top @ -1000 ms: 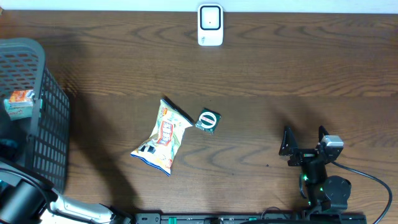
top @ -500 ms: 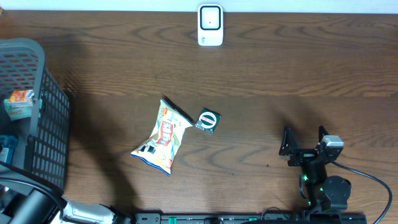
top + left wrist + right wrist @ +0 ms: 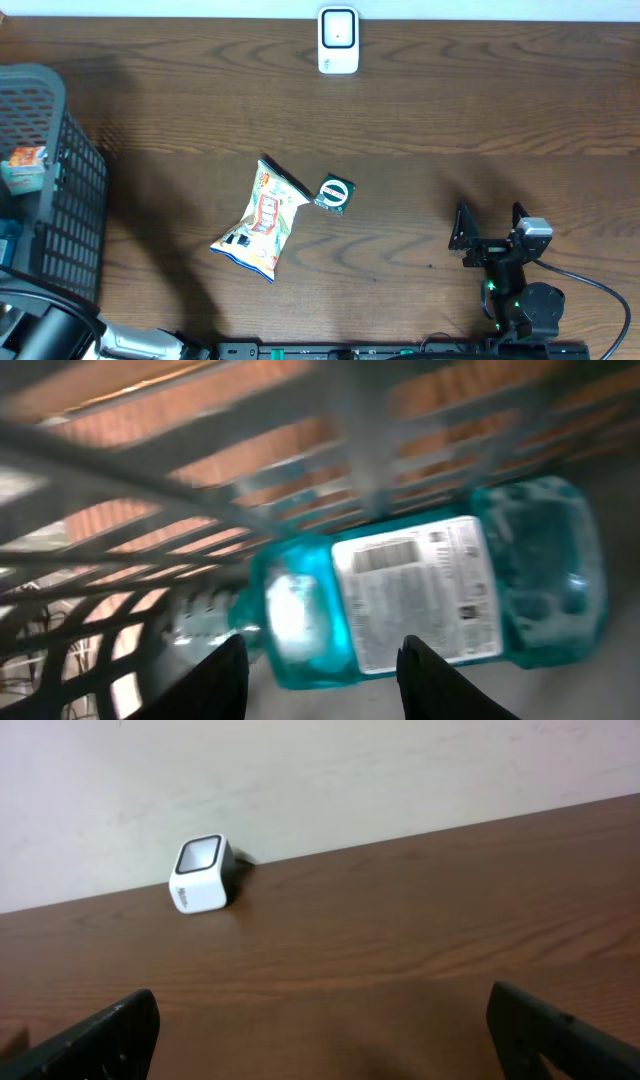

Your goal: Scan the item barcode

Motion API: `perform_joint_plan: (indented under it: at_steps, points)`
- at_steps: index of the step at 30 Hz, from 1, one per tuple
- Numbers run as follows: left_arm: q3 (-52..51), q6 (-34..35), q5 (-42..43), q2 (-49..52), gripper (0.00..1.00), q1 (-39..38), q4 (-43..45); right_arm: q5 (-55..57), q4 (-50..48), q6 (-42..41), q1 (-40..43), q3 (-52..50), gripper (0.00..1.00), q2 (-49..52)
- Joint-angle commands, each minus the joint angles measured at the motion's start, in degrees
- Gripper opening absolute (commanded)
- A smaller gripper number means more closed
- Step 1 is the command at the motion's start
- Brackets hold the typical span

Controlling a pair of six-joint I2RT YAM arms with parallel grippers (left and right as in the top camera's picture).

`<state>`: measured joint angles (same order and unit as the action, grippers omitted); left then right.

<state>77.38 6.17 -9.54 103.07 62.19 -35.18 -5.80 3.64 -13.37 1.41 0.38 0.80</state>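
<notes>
Left hand [image 3: 322, 648] over teal bottle [image 3: 430, 595]

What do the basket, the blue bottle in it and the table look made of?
Basket: probably moulded plastic, matte dark grey, open grid walls. Bottle: see-through teal plastic, glossy highlights, white printed label. Table: dark wood or wood-look laminate; grain shows, which one unclear.

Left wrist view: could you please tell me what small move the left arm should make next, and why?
Probably open the left gripper slightly so its jaws clear the teal bottle. The bottle lies on its side in the basket, just beyond the parted jaws and apparently not yet gripped.
</notes>
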Motion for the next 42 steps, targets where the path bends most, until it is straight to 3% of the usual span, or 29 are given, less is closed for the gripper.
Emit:
perform_joint_plan:
  at_steps: [1,5,7,19,26,29,31,34,39,42]
  points:
    - [-0.39,0.39,-1.60,1.46,0.47,2.40,0.83,-0.35,0.22,0.15,-0.33,-0.07,0.99,-0.15]
    - [-0.44,2.10,-1.09,4.72,0.77,2.49,0.39,-0.35,0.22,0.15,-0.33,-0.07,0.99,-0.15]
    - [-0.48,2.08,-0.09,6.51,0.81,2.49,-0.24,-0.35,0.22,0.15,-0.33,-0.07,0.99,-0.15]
    - [-0.61,5.16,0.48,16.57,0.87,2.29,-5.29,-0.35,0.22,0.15,-0.33,-0.07,0.99,-0.15]
    - [-0.79,5.03,7.93,16.37,0.87,1.22,-7.26,-0.35,0.22,0.15,-0.33,-0.07,0.99,-0.15]
    - [-0.79,0.20,9.40,15.85,0.88,-0.55,-7.87,-0.35,0.22,0.15,-0.33,-0.07,0.99,-0.15]
    - [-0.79,-5.16,9.60,15.13,0.98,-2.51,-8.20,-0.35,0.22,0.15,-0.33,-0.07,0.99,-0.15]
    - [-0.79,-12.13,9.60,13.25,1.00,-6.43,-8.35,-0.35,0.22,0.15,-0.33,-0.07,0.99,-0.15]
    - [-0.79,-18.03,9.55,8.98,0.98,-12.87,-6.32,-0.35,0.22,0.15,-0.33,-0.07,0.99,-0.15]
    - [-0.76,-17.29,9.55,6.54,0.98,-15.61,-2.16,-0.35,0.22,0.15,-0.33,-0.07,0.99,-0.15]
